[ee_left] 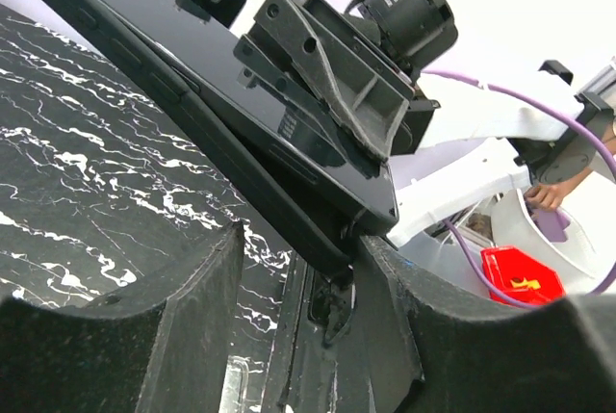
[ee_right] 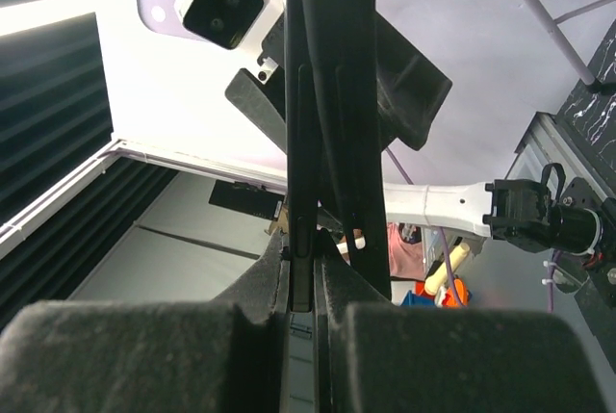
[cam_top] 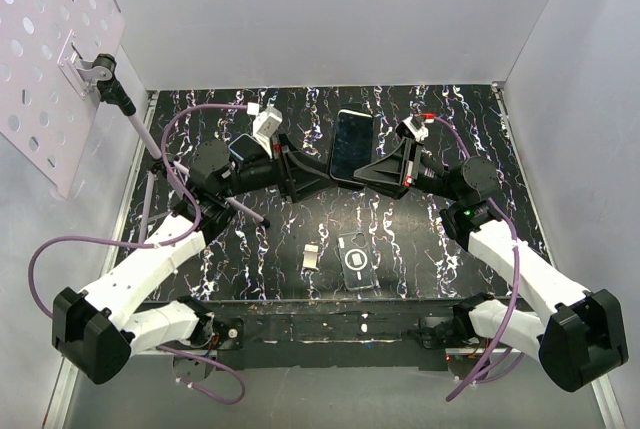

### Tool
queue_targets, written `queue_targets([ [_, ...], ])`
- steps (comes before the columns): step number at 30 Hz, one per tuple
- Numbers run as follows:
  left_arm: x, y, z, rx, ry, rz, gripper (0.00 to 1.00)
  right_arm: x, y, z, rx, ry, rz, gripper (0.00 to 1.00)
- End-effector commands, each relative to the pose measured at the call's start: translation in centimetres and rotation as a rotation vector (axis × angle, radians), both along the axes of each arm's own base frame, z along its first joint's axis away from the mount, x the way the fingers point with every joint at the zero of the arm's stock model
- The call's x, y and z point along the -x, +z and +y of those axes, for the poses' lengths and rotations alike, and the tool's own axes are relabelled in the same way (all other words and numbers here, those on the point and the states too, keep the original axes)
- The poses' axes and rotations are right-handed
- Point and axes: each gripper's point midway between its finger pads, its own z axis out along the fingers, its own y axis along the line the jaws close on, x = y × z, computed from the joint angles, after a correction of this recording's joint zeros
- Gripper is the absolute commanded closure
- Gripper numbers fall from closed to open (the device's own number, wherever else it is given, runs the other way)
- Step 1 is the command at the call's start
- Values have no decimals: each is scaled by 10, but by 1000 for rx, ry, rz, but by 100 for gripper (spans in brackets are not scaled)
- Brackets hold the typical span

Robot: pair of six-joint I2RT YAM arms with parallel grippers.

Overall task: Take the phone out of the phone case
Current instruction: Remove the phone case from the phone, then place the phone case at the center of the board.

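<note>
The black phone hangs in the air above the middle of the marbled table, screen up. My right gripper is shut on its right edge; in the right wrist view the phone stands edge-on, clamped between the pads. My left gripper is at the phone's lower left corner. In the left wrist view its jaws stand wide, with the phone corner between them and not clamped. The dark phone case, with a ring mark, lies flat near the front edge.
A small silver piece lies just left of the case. A white perforated panel on a stand leans at the back left. White walls enclose the table on three sides. A black rail runs along the front edge.
</note>
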Motion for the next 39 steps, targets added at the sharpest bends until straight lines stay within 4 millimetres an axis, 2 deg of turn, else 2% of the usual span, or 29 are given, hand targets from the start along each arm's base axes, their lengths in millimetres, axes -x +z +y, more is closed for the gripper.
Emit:
queue_targets([
  [1, -37, 10, 0, 22, 160, 117, 52, 24, 28, -3, -50, 49, -182, 99],
  [4, -46, 11, -5, 36, 172, 202, 52, 21, 19, 0, -21, 43, -178, 99],
  [6, -51, 6, -10, 35, 167, 248, 58, 19, 16, 1, -6, 37, -182, 99],
  [9, -63, -1, -10, 30, 213, 288, 77, 19, 13, 1, 26, 28, -196, 99],
  [11, -74, -5, -3, 30, 298, 324, 100, 19, 10, 1, 67, 8, -219, 99],
  [14, -94, -28, 18, -10, 520, 418, 100, 15, -3, -3, 200, -63, -227, 99],
  [16, -102, -52, 32, -58, 659, 479, 100, 13, -3, -9, 282, -129, -274, 99],
  [20, -99, -85, 36, -97, 734, 550, 100, 10, 0, -27, 414, -262, -335, 99],
  [22, -93, -98, 30, -103, 718, 594, 100, 4, 2, -39, 489, -348, -360, 99],
  [25, -78, -114, 8, -88, 654, 673, 100, -1, -3, -57, 590, -446, -375, 99],
  [29, -46, -130, -43, -5, 556, 796, 100, 2, 2, -67, 608, -497, -402, 99],
  [34, -13, -179, -114, -35, 525, 959, 100, 9, 9, -74, 595, -523, -417, 99],
  [39, 6, -224, -160, -104, 547, 1081, 100, 17, 12, -84, 608, -550, -429, 99],
])
